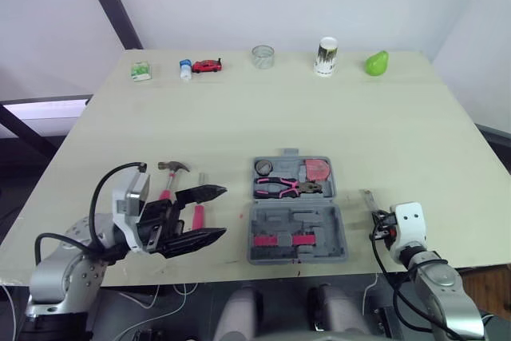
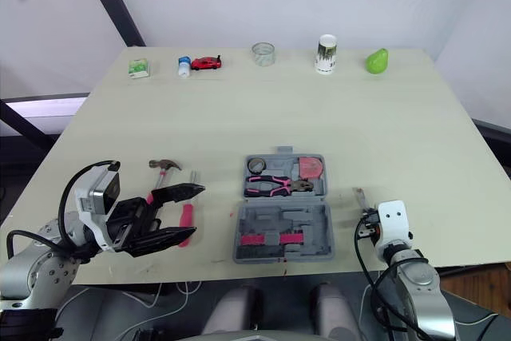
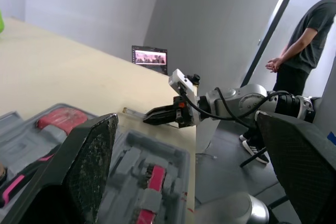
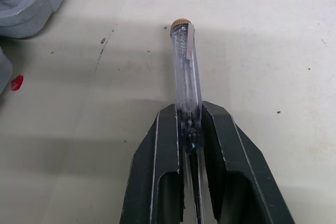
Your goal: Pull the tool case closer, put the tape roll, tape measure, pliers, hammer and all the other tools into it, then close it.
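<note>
Right tool (image 4: 189, 124) pinching clear brass-capped tester screwdriver (image 4: 185, 66) (left tool (image 1: 223, 212) gapes wide): lift it level, seat in open grey plastic case (image 1: 323, 217).

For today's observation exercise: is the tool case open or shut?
Open. The case lies flat, both halves facing up, with the pliers showing in the far half.

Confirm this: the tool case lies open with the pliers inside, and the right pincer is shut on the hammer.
Not the hammer: the right wrist view shows the right pincer shut on a clear screwdriver. The hammer lies on the table near the left pincer. The tool case is open, pliers inside.
</note>
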You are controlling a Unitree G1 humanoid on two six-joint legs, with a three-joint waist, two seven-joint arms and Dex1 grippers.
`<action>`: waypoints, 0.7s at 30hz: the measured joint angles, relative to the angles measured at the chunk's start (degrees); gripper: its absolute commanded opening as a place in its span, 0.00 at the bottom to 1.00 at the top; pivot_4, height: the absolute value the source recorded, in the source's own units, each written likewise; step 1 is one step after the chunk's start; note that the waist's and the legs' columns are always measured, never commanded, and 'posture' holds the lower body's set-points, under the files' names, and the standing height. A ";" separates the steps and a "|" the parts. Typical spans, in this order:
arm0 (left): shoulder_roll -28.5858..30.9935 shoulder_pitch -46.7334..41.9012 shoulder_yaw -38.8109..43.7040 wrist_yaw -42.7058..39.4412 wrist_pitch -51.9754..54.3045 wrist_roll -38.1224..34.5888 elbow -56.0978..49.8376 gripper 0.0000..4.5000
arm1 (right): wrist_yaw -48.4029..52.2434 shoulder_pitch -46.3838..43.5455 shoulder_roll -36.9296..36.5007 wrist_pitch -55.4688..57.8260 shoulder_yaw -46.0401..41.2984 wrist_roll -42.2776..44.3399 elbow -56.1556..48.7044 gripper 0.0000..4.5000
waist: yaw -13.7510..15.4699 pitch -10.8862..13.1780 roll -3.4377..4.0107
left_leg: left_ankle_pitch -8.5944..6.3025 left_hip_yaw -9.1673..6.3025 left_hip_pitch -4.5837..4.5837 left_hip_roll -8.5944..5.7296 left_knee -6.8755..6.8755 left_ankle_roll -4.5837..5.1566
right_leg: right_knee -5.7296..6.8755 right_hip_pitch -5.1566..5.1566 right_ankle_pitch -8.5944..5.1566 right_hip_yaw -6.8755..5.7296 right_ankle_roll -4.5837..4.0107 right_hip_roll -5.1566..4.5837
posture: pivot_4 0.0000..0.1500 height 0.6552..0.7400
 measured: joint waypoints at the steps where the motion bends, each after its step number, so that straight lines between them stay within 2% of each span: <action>1: -0.14 -0.50 -0.01 0.29 0.29 -0.13 -0.40 1.00 | 0.93 -0.11 -1.03 -0.05 -0.04 0.34 0.00 0.00 | 0.05 0.00 0.00 | 0.00 -0.01 0.00 -0.01 0.00 0.00 | 0.00 0.00 0.00 0.00 0.00 0.00 | 1.00 1.00; 5: -0.23 -1.26 -0.18 1.11 0.71 -0.48 -0.47 1.00 | 5.26 -1.03 -4.75 1.08 0.30 2.38 -0.82 0.00 | 0.07 0.11 0.18 | 0.00 0.03 -0.01 -0.06 0.00 0.00 | 0.00 -0.01 0.01 0.02 0.01 0.00 | 1.00 1.00; 6: -0.22 -1.57 -0.20 1.18 1.00 -0.73 -0.48 1.00 | 9.56 -3.54 -8.56 3.63 0.37 5.25 -5.00 0.00 | 0.01 0.22 0.37 | 0.00 0.06 -0.02 -0.08 0.00 0.00 | 0.01 -0.02 0.02 0.06 0.03 0.00 | 1.00 1.00; 7: -0.22 -1.57 -0.20 1.18 1.00 -0.73 -0.48 1.00 | 9.56 -3.54 -8.56 3.63 0.37 5.25 -5.00 0.00 | 0.00 0.22 0.37 | 0.00 0.06 -0.02 -0.08 0.00 0.00 | 0.01 -0.02 0.02 0.06 0.03 0.00 | 1.00 1.00; 8: -0.14 -1.64 -0.02 0.93 1.07 -1.04 -0.43 1.00 | 11.87 -5.68 -10.26 5.87 0.35 7.33 -7.71 0.00 | -0.03 0.22 0.39 | 0.00 0.01 -0.02 -0.08 0.03 0.00 | 0.03 -0.02 0.01 0.02 0.03 0.05 | 1.00 1.00; 9: 0.50 -1.97 0.16 0.26 1.11 -1.08 -0.18 1.00 | 16.93 -10.99 -16.05 10.57 1.29 11.80 -13.31 0.00 | -0.05 0.33 0.53 | 0.00 0.01 -0.05 -0.07 0.02 0.01 | 0.03 -0.04 0.02 0.04 0.03 0.05 | 1.00 1.00; 12: 1.81 -2.15 0.77 -1.40 0.90 -1.04 0.93 1.00 | 21.79 -19.05 -21.12 16.85 3.30 16.54 -18.76 0.00 | 0.00 0.34 0.57 | 0.00 -0.11 -0.04 -0.06 0.00 0.01 | 0.03 -0.03 0.01 -0.04 0.01 0.14 | 1.00 1.00; 14: 3.54 -2.63 1.16 -3.29 0.07 -0.31 3.04 1.00 | 24.93 -26.83 -24.63 21.82 7.29 18.69 -21.35 0.00 | 0.00 0.35 0.58 | 0.00 -0.16 -0.05 -0.03 -0.01 0.01 | 0.03 -0.05 0.00 -0.06 -0.03 0.22 | 1.00 1.00; 16: 5.65 -2.73 2.34 -6.57 -2.77 1.80 6.21 1.00 | 28.28 -35.39 -26.69 25.84 15.76 18.26 -22.59 0.00 | 0.28 0.32 0.53 | 0.00 -0.21 -0.12 -0.02 -0.05 0.00 | -0.02 -0.04 -0.04 -0.24 -0.12 0.25 | 1.00 1.00; 18: 6.86 -2.60 2.58 -7.79 -4.24 3.32 8.66 1.00 | 29.92 -39.65 -26.64 27.03 22.46 16.95 -21.73 0.00 | 0.39 0.35 0.58 | 0.00 -0.24 -0.22 -0.03 -0.07 0.01 | -0.05 -0.09 -0.04 -0.24 -0.13 0.24 | 1.00 1.00; 19: 7.35 -2.27 2.87 -8.39 -5.21 4.23 10.03 1.00 | 31.59 -43.07 -26.56 27.00 28.48 14.95 -19.71 0.00 | 0.34 0.36 0.58 | 0.00 -0.29 -0.22 -0.04 -0.05 0.00 | -0.06 -0.09 -0.04 -0.21 -0.12 0.19 | 1.00 1.00; 21: 7.59 -1.60 3.12 -8.69 -5.94 4.64 10.58 1.00 | 32.56 -45.16 -26.10 26.88 32.14 13.24 -17.63 0.00 | 0.35 0.36 0.56 | 0.00 -0.31 -0.28 -0.06 -0.04 0.00 | -0.09 -0.10 -0.04 -0.25 -0.09 0.04 | 1.00 1.00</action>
